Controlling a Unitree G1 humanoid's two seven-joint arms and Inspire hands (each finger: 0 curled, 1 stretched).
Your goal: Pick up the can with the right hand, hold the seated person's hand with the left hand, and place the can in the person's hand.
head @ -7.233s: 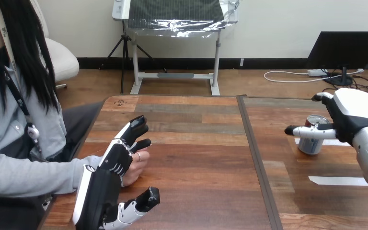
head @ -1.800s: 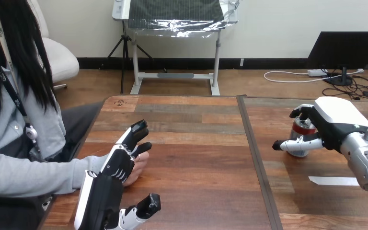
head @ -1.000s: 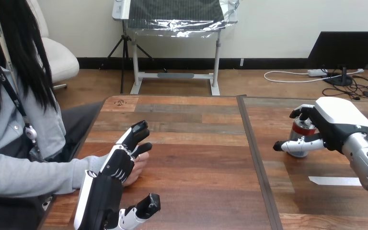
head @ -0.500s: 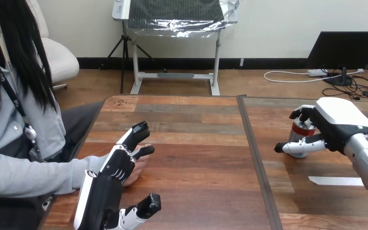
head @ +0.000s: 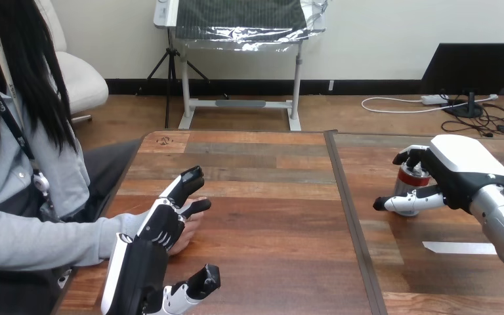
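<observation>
Right hand (head: 464,176) has fingers and thumb curled round the can (head: 409,183) at the table's (head: 269,197) far right, likely for lifting; left hand (head: 141,259), fingers straight and thumb spread, lies over the person's hand (head: 188,230) near left, hovering rather than gripping.

Lab-like test setup, wooden table (head: 262,197), white tape strip (head: 459,247) on it, person (head: 20,236) seated alongside

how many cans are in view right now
1: the can is at the right side of the table, with the right robot hand curled round it. Nothing suggests another hidden.
</observation>
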